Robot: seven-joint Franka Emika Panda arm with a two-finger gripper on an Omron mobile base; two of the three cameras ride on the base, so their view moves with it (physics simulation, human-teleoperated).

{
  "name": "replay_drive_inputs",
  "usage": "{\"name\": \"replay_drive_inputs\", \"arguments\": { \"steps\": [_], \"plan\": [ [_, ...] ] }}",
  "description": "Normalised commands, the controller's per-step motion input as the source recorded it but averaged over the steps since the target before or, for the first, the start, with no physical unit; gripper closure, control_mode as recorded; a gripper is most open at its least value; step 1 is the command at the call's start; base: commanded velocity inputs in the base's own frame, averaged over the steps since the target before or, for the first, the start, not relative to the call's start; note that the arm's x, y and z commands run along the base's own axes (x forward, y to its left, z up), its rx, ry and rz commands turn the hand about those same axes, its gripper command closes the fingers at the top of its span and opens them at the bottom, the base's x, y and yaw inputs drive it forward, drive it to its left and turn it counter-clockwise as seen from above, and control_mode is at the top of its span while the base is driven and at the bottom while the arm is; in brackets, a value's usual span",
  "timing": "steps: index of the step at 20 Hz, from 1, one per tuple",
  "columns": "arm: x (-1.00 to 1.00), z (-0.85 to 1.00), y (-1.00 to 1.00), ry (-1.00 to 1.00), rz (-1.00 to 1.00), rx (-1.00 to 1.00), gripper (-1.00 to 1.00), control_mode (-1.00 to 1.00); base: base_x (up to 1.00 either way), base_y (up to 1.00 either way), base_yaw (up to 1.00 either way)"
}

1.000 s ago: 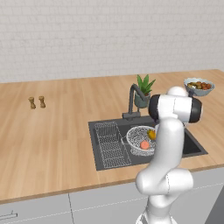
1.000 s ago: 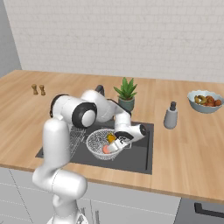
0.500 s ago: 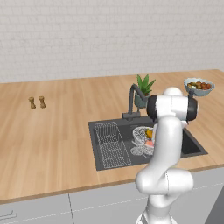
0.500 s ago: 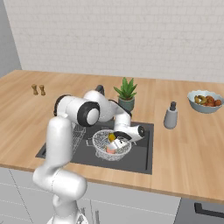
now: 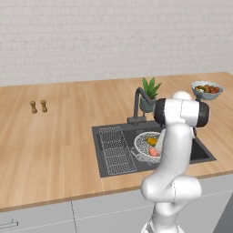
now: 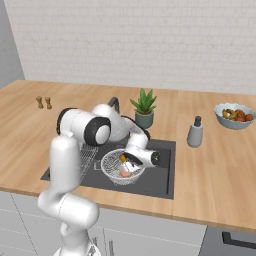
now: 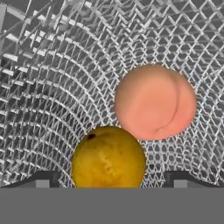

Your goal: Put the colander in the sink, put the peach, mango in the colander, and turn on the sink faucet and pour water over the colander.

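- Silver wire-mesh colander sits in the dark grey sink, right of the wire grid rack
- Yellow-orange mango touches the pinkish peach inside
- Gripper open, fingertips flanking the mango without pinching

colander in sink | peach, mango inside, touching

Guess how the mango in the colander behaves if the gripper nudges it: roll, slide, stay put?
The mango looks smooth and rounded, so it would probably roll rather than slide. It sits against the peach on the curved mesh of the colander, so it would likely settle back toward the bottom. A nudge may well shift the peach too, since the two appear to touch.
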Motion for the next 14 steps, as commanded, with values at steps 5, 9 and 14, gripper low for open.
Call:
{"name": "replay_drive_inputs", "arguments": {
  "steps": [5, 9, 14],
  "plan": [
    [-0.22, 0.84, 0.0, 0.0, -0.16, 0.0, -1.0, -1.0, 0.0, 0.0, 0.0],
    [-0.26, 0.99, 0.0, 0.0, -0.11, 0.01, -1.0, -1.0, 0.0, 0.0, 0.0],
    [-0.16, 0.88, -0.01, -0.1, -0.11, 0.08, -1.0, -1.0, 0.0, 0.0, 0.0]
  ]
}}
